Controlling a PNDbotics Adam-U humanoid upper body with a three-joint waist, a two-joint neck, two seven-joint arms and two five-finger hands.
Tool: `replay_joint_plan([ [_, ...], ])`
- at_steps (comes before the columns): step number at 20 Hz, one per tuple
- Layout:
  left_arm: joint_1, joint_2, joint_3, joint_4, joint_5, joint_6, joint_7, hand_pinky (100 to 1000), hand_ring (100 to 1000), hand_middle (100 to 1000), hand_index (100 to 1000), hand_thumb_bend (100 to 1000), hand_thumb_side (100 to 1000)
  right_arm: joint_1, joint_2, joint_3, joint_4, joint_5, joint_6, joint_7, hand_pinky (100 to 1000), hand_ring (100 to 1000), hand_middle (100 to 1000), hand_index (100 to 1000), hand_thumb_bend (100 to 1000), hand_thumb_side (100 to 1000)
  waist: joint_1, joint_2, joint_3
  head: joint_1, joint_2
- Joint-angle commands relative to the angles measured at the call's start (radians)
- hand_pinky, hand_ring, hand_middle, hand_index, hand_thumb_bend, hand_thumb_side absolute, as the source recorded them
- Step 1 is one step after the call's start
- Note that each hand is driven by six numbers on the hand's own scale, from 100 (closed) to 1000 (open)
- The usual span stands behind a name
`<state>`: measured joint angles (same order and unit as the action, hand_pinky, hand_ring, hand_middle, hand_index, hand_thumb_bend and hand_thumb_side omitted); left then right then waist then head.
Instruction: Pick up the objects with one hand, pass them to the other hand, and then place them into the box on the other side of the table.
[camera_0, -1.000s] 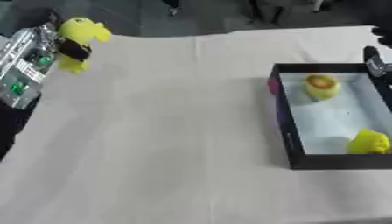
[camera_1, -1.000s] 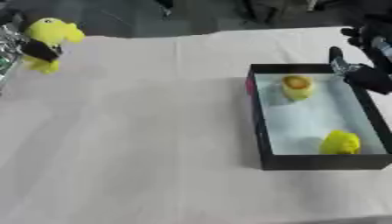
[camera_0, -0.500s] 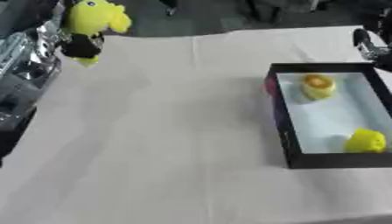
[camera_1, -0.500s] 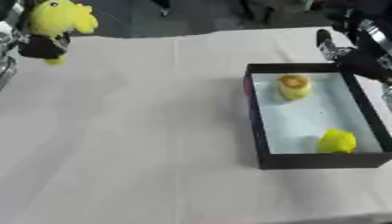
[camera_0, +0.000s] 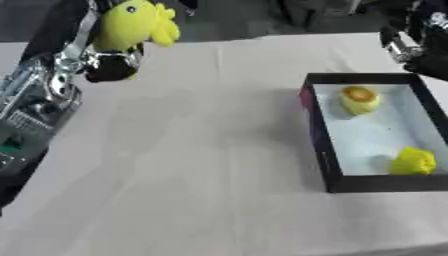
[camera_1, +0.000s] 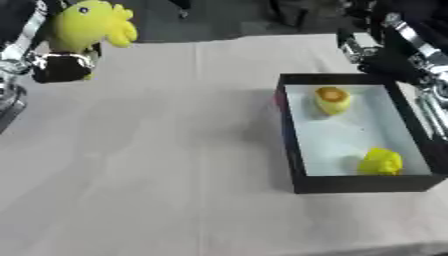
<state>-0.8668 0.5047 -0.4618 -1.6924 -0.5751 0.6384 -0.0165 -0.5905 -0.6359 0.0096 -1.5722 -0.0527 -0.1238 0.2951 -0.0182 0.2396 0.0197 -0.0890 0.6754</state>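
Yellow plush toy sits lifted at far left, grasped in the left hand. It has yet to be passed over. At far right the right hand hovers, fingers unclear. Two objects already lie in the black box.

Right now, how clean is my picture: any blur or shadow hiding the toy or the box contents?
Left eye view: soft all over; the yellow toy in the left hand is smeared, and a faint shadow lies on the cloth below it. Right eye view: the right hand is blurred; the box interior is evenly lit, both yellow items inside visible, with a soft shadow beside the lower one.
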Motion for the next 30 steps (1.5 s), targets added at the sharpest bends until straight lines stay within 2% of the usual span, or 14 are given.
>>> replay_joint_plan([
  [1,-0.009,-0.014,-0.003,-0.027,-0.045,-0.031,0.031,753,620,568,630,117,100,-0.042,0.019,0.013,-0.019,0.002,0.019,0.042,1000,1000,1000,1000,100,427,-0.015,-0.037,0.001,-0.007,-0.004],
  [3,-0.005,-0.032,-0.009,-0.031,-0.081,-0.055,0.04,749,619,566,629,132,100,-0.07,0.048,0.029,-0.015,-0.002,0.048,0.085,1000,1000,1000,1000,100,420,-0.017,-0.038,0.002,-0.011,-0.004],
  [5,0.001,-0.049,-0.014,-0.031,-0.12,-0.078,0.044,742,615,560,620,183,100,-0.094,0.072,0.044,-0.01,0.0,0.08,0.132,1000,1000,1000,1000,100,396,-0.02,-0.04,0.003,-0.016,-0.004],
  [8,0.014,-0.071,-0.018,-0.024,-0.176,-0.112,0.047,739,614,556,611,177,100,-0.123,0.108,0.061,0.006,0.016,0.13,0.197,1000,1000,1000,1000,100,348,-0.023,-0.041,0.002,-0.025,-0.004],
  [12,0.023,-0.091,-0.027,-0.027,-0.23,-0.145,0.045,736,615,555,607,189,100,-0.152,0.146,0.08,0.023,0.03,0.172,0.245,1000,1000,1000,1000,100,369,-0.028,-0.044,0.002,-0.055,0.004],
  [17,0.023,-0.108,-0.035,-0.04,-0.289,-0.179,0.041,721,614,553,600,211,100,-0.179,0.181,0.101,0.037,0.026,0.217,0.278,1000,1000,1000,1000,100,479,-0.03,-0.046,0.005,-0.077,0.006],
  [18,0.024,-0.11,-0.036,-0.043,-0.3,-0.185,0.04,721,614,553,600,211,100,-0.184,0.187,0.106,0.039,0.023,0.227,0.284,1000,1000,1000,1000,100,479,-0.03,-0.046,0.007,-0.079,0.006],
  [20,0.025,-0.113,-0.038,-0.047,-0.321,-0.196,0.039,709,606,544,592,220,100,-0.195,0.199,0.116,0.042,0.011,0.248,0.301,1000,1000,1000,1000,100,603,-0.03,-0.046,0.01,-0.082,0.004],
  [22,0.028,-0.118,-0.04,-0.05,-0.343,-0.208,0.041,705,605,541,588,215,100,-0.207,0.21,0.127,0.044,-0.006,0.269,0.319,1000,1000,1000,1000,100,650,-0.031,-0.046,0.014,-0.086,0.002],
  [25,0.036,-0.126,-0.041,-0.044,-0.36,-0.211,0.047,707,604,534,563,199,100,-0.222,0.222,0.141,0.042,-0.031,0.289,0.343,1000,1000,1000,1000,100,677,-0.033,-0.045,0.018,-0.088,0.0],
  [30,0.036,-0.134,-0.058,-0.033,-0.367,-0.216,0.053,705,606,532,562,212,100,-0.241,0.238,0.161,0.043,-0.048,0.285,0.391,1000,1000,1000,1000,100,707,-0.035,-0.044,0.024,-0.092,-0.004],
])
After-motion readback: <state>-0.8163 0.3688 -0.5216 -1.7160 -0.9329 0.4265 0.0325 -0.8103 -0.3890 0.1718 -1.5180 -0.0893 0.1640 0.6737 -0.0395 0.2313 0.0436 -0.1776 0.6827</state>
